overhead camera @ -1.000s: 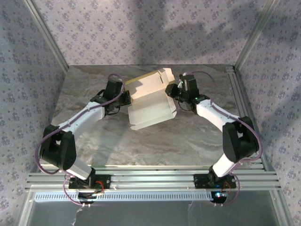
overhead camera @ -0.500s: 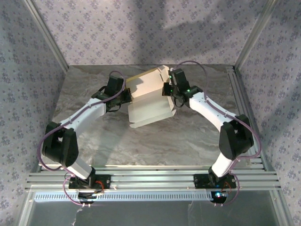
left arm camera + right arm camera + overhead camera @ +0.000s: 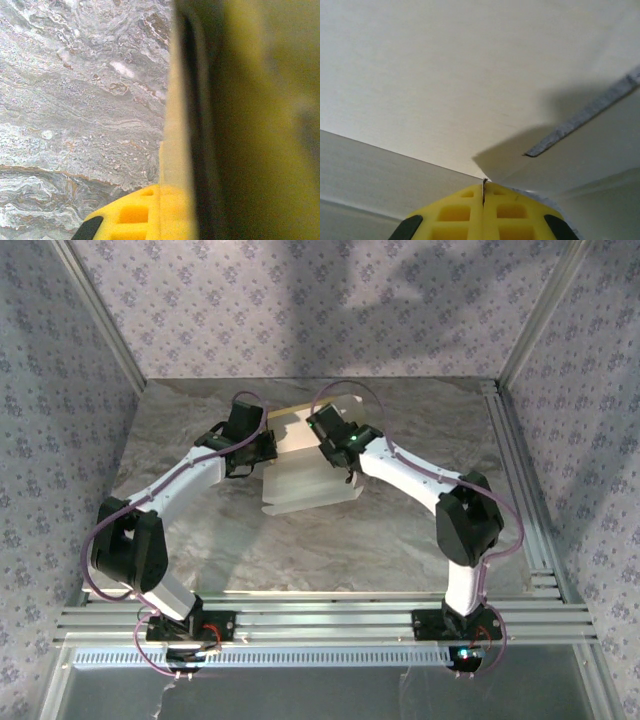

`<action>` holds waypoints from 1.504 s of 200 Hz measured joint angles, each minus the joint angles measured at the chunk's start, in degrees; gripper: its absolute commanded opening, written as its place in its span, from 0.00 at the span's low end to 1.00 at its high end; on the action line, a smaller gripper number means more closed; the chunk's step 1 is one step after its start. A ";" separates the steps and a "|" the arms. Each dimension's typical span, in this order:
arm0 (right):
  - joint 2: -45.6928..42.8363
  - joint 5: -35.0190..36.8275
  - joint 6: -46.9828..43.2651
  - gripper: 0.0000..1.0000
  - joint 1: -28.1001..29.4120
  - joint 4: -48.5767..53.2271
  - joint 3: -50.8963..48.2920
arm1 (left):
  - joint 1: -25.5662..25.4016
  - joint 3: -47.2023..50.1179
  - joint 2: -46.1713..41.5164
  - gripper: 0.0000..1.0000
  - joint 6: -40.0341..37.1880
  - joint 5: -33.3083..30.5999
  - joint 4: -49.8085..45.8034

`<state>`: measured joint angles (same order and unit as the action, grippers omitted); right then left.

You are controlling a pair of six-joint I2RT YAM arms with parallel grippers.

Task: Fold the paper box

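The paper box lies partly folded on the marble table, white side up, with a yellow strip along its back edge. My left gripper is at the box's left edge. In the left wrist view it is shut on a yellow cardboard edge that rises from the jaws. My right gripper reaches over the box's back right part. In the right wrist view it is shut on a thin cardboard edge, and its tips sit against the box's white panel beside a raised flap.
Aluminium rails run along the table's right side and front edge. Patterned walls close in the back and sides. Bare marble lies in front of the box.
My right arm has swung left over the box, its gripper closing, and pushed the right flap over. The box now lies narrower and a little further left. The left gripper has kept its grip.
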<state>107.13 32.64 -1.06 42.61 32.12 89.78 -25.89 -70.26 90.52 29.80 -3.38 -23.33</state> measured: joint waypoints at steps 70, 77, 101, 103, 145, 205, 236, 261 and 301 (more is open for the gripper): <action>-1.90 2.16 -2.73 0.35 2.75 0.70 -0.17 | -0.28 0.00 0.02 0.00 -0.87 0.17 0.59; -3.87 0.66 -2.40 0.38 2.86 0.28 -0.87 | -0.39 0.00 0.02 0.00 -1.05 0.37 0.92; -14.71 -6.16 0.11 0.43 1.75 -1.70 -4.72 | -0.39 0.02 0.02 0.00 -1.27 0.98 2.45; -16.02 -6.97 0.70 0.44 1.36 -1.97 -5.20 | -0.39 0.02 0.02 0.00 -1.27 1.01 2.60; -41.18 -31.17 17.03 0.33 -22.05 -16.33 -23.91 | 0.42 0.09 0.00 0.00 -1.22 3.06 5.35; -25.70 -62.86 57.90 0.46 -39.69 -46.73 -47.06 | 2.43 2.16 -1.75 0.00 0.37 6.97 8.48; -18.56 -68.83 69.48 0.47 -37.29 -58.62 -46.42 | 2.40 2.40 -1.81 0.00 1.25 8.13 9.49; -15.80 -70.44 75.23 0.47 -34.77 -65.77 -44.39 | 2.43 2.62 -1.81 0.00 1.44 8.55 9.90; -14.45 -70.64 79.32 0.46 -31.52 -71.47 -42.42 | 2.43 2.95 -1.81 0.00 1.81 8.72 10.03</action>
<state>92.68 -38.00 78.26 11.09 -39.35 47.35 -23.46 -67.31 88.71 31.62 5.34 -13.30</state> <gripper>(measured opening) 0.465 0.049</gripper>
